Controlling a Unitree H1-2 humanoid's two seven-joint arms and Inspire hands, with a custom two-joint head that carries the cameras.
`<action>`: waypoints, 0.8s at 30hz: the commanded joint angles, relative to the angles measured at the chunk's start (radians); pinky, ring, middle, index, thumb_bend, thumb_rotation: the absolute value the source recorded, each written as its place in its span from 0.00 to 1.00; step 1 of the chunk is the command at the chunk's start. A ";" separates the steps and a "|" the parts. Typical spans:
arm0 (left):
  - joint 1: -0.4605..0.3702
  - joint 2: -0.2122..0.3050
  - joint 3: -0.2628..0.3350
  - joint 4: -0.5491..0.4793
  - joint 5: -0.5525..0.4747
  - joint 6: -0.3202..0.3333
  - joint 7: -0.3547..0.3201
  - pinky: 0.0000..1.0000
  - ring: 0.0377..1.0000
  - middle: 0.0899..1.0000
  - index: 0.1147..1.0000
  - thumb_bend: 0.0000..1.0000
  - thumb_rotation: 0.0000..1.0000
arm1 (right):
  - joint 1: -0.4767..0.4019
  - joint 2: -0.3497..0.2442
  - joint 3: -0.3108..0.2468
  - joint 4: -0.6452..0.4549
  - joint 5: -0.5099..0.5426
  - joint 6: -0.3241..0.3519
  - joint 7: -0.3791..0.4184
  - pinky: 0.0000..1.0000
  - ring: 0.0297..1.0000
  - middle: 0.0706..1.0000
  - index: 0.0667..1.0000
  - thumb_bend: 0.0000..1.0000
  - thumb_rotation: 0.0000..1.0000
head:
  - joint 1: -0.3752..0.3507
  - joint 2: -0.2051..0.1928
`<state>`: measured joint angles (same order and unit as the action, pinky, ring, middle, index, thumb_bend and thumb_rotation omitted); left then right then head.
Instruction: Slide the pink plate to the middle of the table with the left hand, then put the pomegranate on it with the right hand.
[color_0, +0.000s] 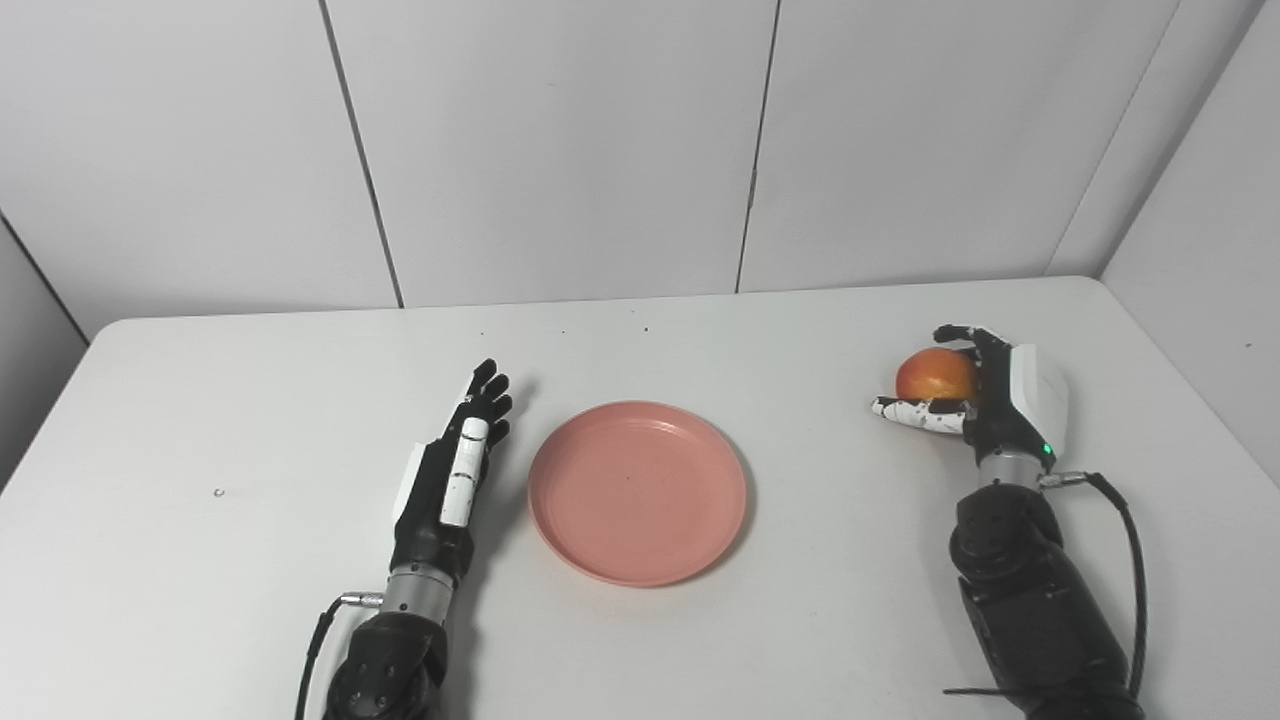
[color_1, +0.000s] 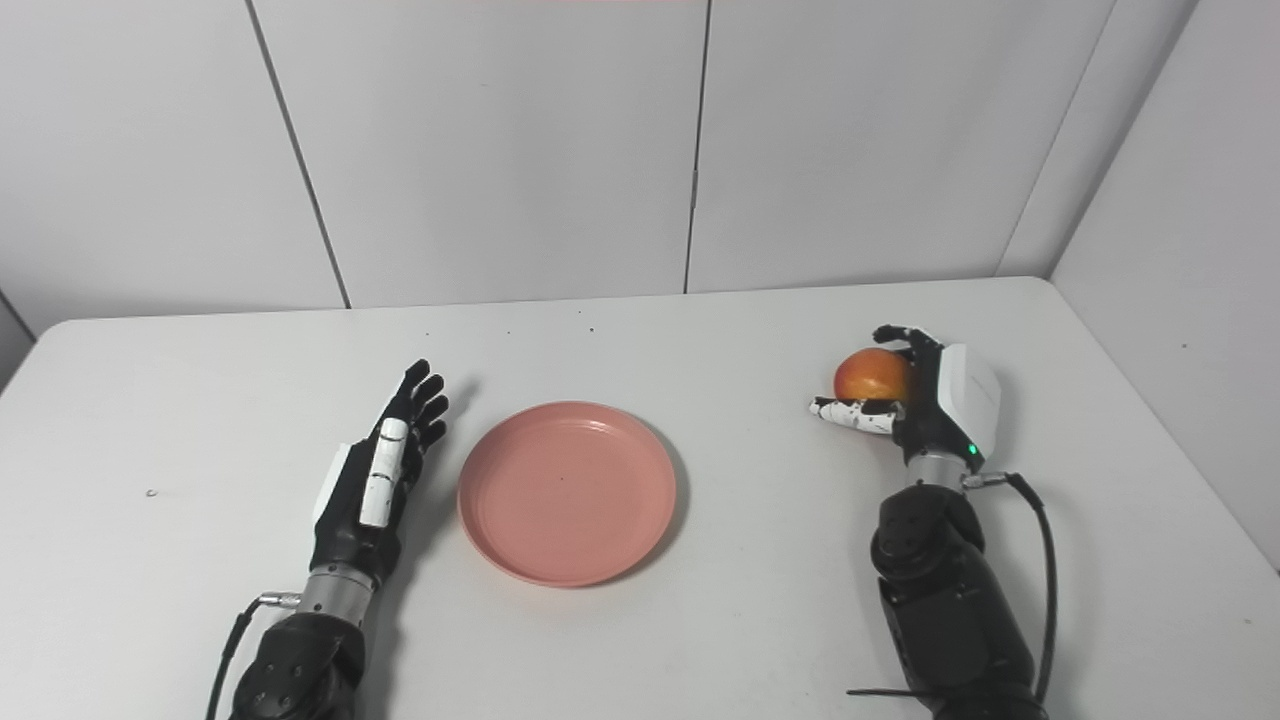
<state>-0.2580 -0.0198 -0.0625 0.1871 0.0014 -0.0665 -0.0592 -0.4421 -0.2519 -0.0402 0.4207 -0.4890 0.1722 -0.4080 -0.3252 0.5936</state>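
The right hand (color_0: 985, 395), at three o'clock, cups the pomegranate (color_0: 934, 374), left hand (color_0: 462, 462) flat and empty beside the centred pink plate (color_0: 638, 491); next, lift and carry toward nine o'clock.

I see a white table (color_0: 800, 330) with rounded corners, backed by pale grey panelled walls (color_0: 560, 140) with dark vertical seams; lighting even.

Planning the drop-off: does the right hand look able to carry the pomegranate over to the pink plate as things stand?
Probably yes. The right hand is closed around the pomegranate, and only bare table lies between it and the pink plate. The left hand rests beside the plate's far side, out of that path.
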 joint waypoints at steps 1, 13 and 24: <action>-0.004 -0.005 -0.002 -0.026 0.002 -0.015 0.001 0.95 0.95 0.95 0.94 0.55 1.00 | -0.020 -0.010 -0.001 -0.018 -0.004 -0.050 -0.043 0.29 0.33 0.42 0.50 0.51 0.00 | 0.002 -0.001; -0.007 -0.012 -0.009 -0.019 0.009 -0.022 0.008 0.94 0.94 0.94 0.94 0.56 1.00 | 0.005 0.025 -0.010 -0.125 0.019 -0.062 -0.065 0.17 0.41 0.42 0.47 0.52 0.00 | 0.035 0.006; -0.006 -0.022 -0.019 -0.029 0.031 -0.009 0.027 0.93 0.93 0.93 0.92 0.53 1.00 | 0.028 0.057 0.010 -0.333 0.049 -0.056 0.000 0.28 0.41 0.45 0.47 0.52 0.00 | 0.062 0.001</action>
<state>-0.2566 -0.0284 -0.0789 0.1858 0.0252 -0.0577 -0.0391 -0.3925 -0.1949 -0.0327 0.1324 -0.4478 0.1626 -0.4161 -0.2684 0.5967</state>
